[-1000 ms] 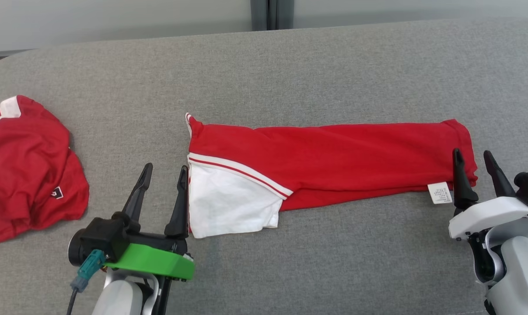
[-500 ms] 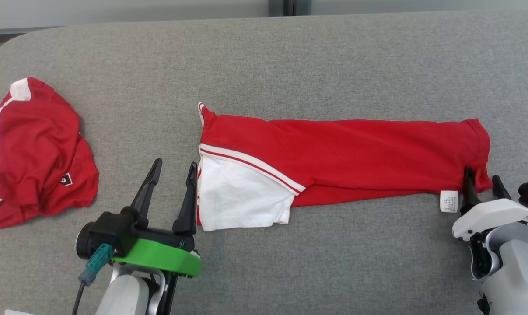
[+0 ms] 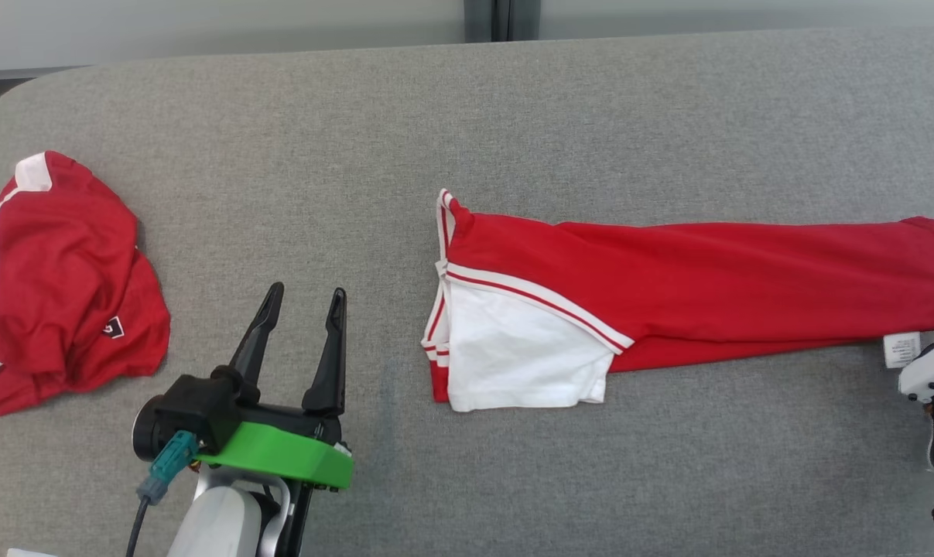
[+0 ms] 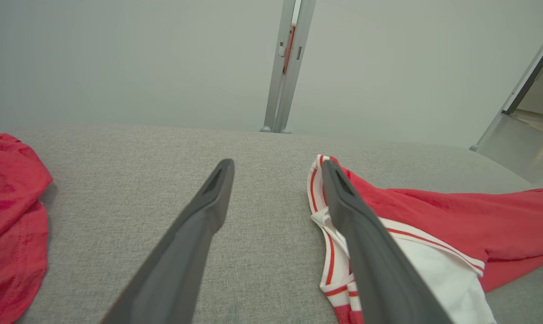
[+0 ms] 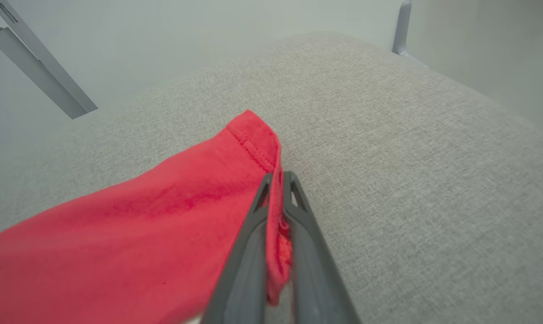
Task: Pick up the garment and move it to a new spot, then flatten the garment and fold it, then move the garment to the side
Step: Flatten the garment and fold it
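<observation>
Just clamped right tool (image 5: 278,177) on right hem of shirt (image 3: 745,263), dragged it rightward; kept left tool (image 3: 307,290) apart; probably starting move aside.

a: so where's everything sitting on your end?

b: your garment (image 3: 706,271) lies lengthwise on the cushion (image 3: 467,116), right of the middle. its right end is tucked between the fingers of your right gripper (image 5: 275,176). your left gripper (image 3: 307,290) is up front, left of the garment, not touching it. the other garment (image 3: 56,286) is way over at the left edge, and the wall (image 3: 203,31) is behind the cushion.
</observation>
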